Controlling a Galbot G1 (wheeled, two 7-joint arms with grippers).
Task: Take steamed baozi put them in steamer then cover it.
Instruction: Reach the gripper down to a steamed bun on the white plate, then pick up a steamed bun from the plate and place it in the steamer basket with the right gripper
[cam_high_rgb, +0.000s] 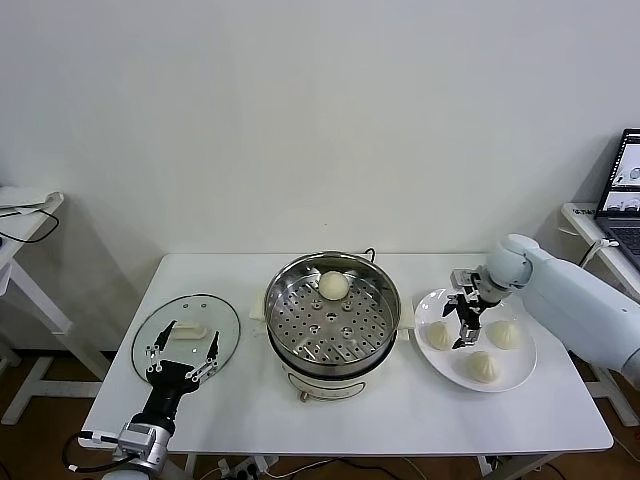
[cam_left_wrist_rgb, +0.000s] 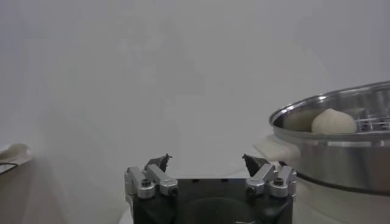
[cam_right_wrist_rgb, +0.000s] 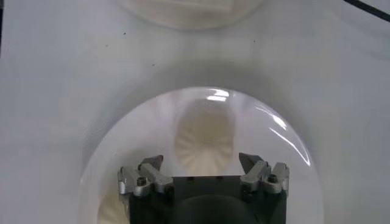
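The steamer (cam_high_rgb: 330, 325) stands mid-table, with one steamed baozi (cam_high_rgb: 334, 285) on its perforated tray. Three more baozi (cam_high_rgb: 438, 335) (cam_high_rgb: 504, 333) (cam_high_rgb: 483, 367) lie on a white plate (cam_high_rgb: 447, 362) to the right. My right gripper (cam_high_rgb: 466, 322) hangs open just above that plate. In the right wrist view a baozi (cam_right_wrist_rgb: 205, 137) lies just ahead of the open right gripper (cam_right_wrist_rgb: 201, 163), apart from its fingertips. The glass cover (cam_high_rgb: 150, 335) lies flat on the table to the left. My left gripper (cam_high_rgb: 183, 350) is open over the cover's near edge, holding nothing. The left wrist view shows the left gripper (cam_left_wrist_rgb: 207, 161), the steamer (cam_left_wrist_rgb: 341, 152) and its baozi (cam_left_wrist_rgb: 333, 122).
A laptop (cam_high_rgb: 622, 195) sits on a side table at the far right. Another white stand (cam_high_rgb: 25, 215) is at the far left. A black cable (cam_high_rgb: 370, 253) runs behind the steamer. The table's front edge is close below the plate and the cover.
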